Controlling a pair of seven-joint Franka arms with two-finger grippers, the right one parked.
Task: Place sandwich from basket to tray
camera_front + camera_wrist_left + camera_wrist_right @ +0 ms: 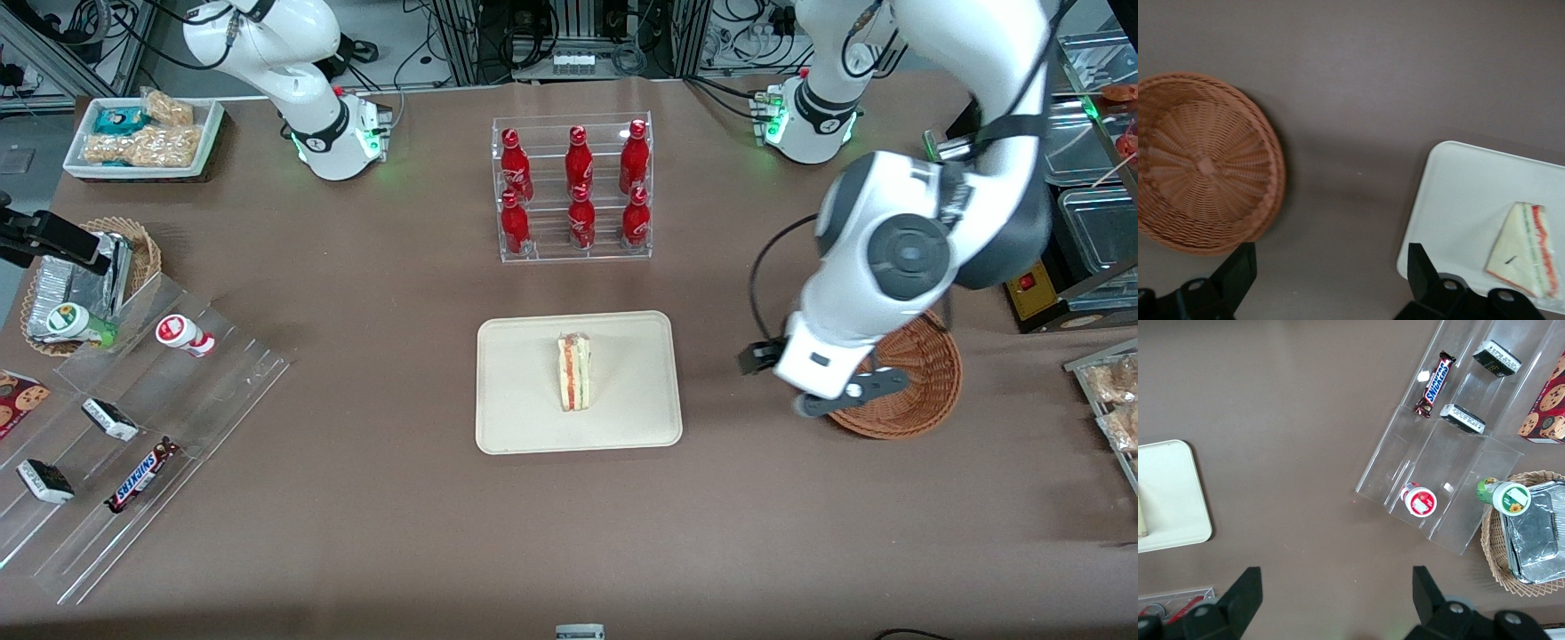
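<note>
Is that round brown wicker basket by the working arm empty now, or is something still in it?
Empty. The basket shows only bare weave. The sandwich lies on the tray, and the open gripper holds nothing.

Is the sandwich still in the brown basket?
No, the sandwich lies on the tray; the basket is empty, with the open gripper above the table.

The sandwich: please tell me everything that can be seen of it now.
The sandwich is a small triangular wedge of pale bread with red-orange and green filling layers along its cut edge. It lies on the cream tray, near the middle, touching only the tray. The gripper is open, holds nothing and hangs above the table between the empty wicker basket and the tray.
</note>
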